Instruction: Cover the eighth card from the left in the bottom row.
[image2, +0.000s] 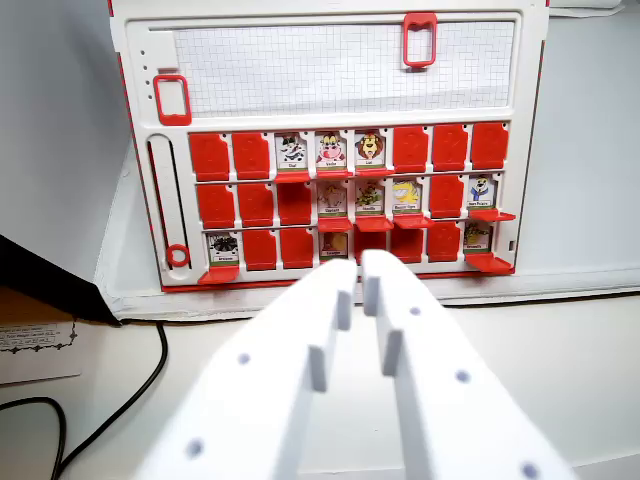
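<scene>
Facing the camera upright, eighth bottom-row card (477, 237), uncovered, flap down

the wrist view looks forward over the end effector (360, 275), fairly near, facing the game board (330, 150) head-on.

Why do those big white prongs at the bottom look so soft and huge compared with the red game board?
In the wrist view, the gripper sits right by the lens, so it looms large and slightly blurred; the board behind is sharper, evenly lit, with only mild shadow along its left edge.
</scene>
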